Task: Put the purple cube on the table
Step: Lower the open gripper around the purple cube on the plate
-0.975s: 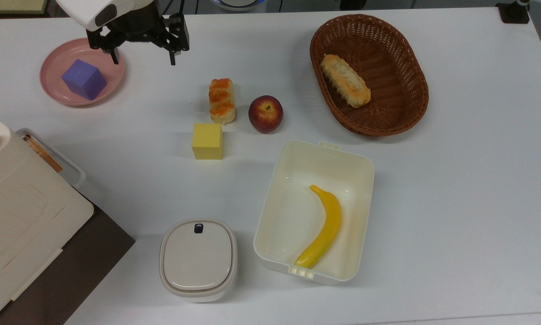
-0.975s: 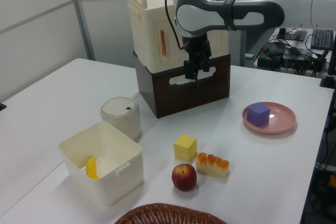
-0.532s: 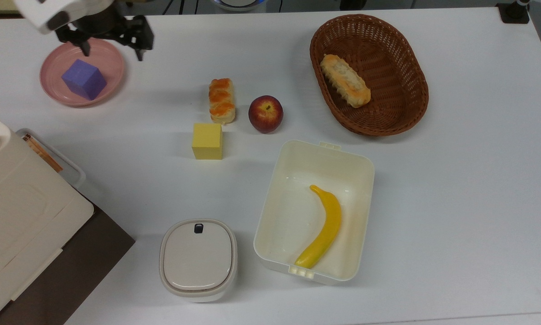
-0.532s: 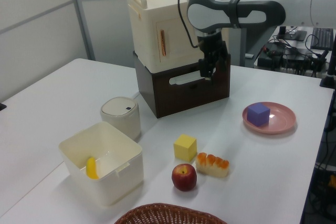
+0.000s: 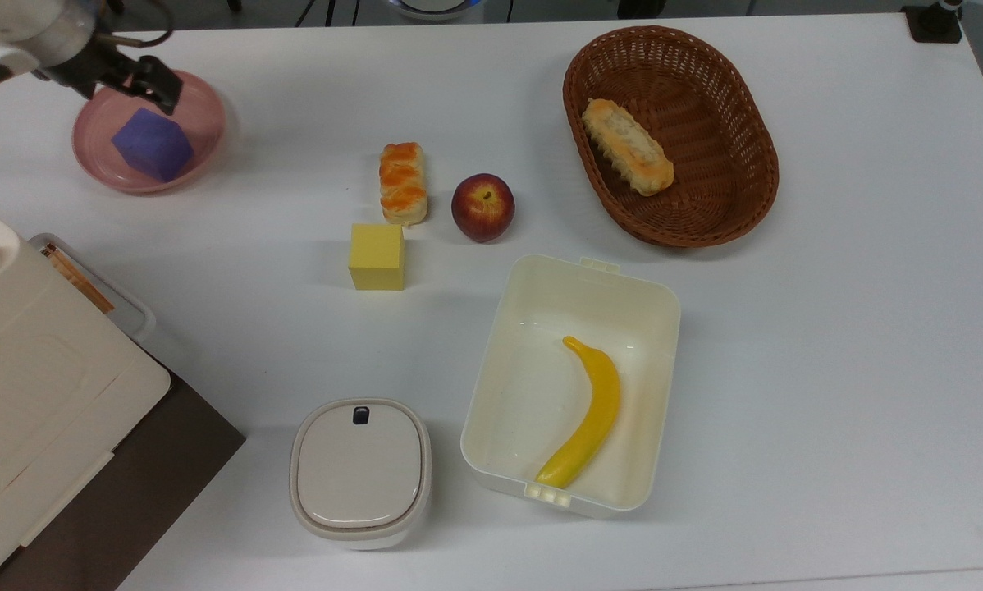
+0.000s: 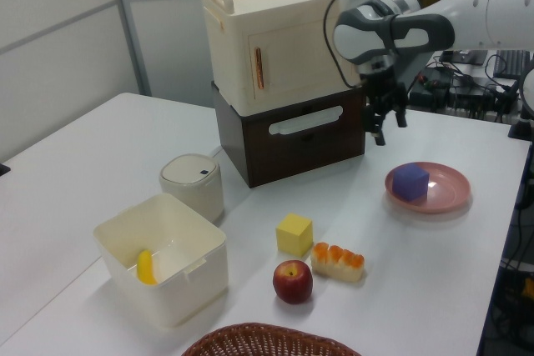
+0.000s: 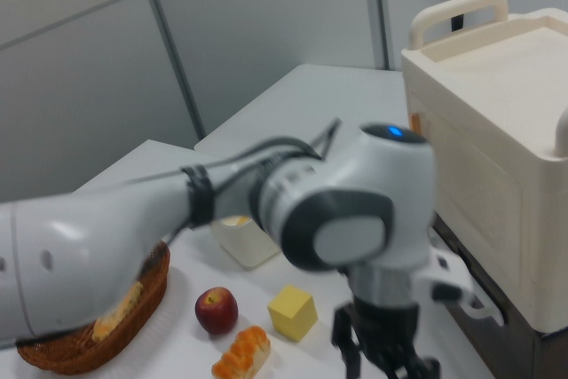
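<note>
Two cubes: purple cube [image 5: 153, 144], yellow cube [image 5: 377, 256]; two bread pieces [image 5: 403, 182]; one apple [image 5: 482, 207]; one banana [image 5: 587, 412]

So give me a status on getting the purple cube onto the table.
Nothing is done yet: the purple cube sits on the pink plate. In hand: the gripper hovers open and empty near the plate. Left: grasp the cube, lift it and set it on the table.

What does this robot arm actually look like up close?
The arm is smooth glossy white, built of rounded segments with dark grey bands at the joints. A thin black cable loops beside its wrist. The gripper is black, with two slim fingers.
</note>
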`<state>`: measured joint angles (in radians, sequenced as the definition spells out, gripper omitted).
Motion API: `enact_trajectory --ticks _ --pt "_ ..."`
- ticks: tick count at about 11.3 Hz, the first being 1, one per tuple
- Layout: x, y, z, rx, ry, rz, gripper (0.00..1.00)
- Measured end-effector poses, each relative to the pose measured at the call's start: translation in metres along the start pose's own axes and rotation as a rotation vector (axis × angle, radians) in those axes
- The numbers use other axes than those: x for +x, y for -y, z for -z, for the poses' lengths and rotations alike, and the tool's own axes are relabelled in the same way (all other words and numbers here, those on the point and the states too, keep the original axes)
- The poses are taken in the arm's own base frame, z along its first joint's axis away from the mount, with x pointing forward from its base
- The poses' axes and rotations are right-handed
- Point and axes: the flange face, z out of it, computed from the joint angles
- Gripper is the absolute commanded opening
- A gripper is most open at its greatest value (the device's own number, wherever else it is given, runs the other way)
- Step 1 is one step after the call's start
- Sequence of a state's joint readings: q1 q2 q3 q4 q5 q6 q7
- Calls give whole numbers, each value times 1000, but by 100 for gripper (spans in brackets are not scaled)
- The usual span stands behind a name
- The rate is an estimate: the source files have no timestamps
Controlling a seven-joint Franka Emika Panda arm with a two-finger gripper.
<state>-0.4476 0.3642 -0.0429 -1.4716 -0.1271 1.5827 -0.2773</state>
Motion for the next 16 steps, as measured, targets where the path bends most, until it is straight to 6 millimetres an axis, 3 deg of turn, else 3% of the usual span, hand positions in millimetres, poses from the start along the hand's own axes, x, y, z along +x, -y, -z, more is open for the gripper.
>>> enact_trajectory --ticks 2,5,15,16 --pt "8 -26 -35 12 39 -4 100" --pt "21 -26 -73 12 106 7 100" --pt "33 -22 -108 15 165 22 100" --pt "34 -24 -112 1 175 24 74"
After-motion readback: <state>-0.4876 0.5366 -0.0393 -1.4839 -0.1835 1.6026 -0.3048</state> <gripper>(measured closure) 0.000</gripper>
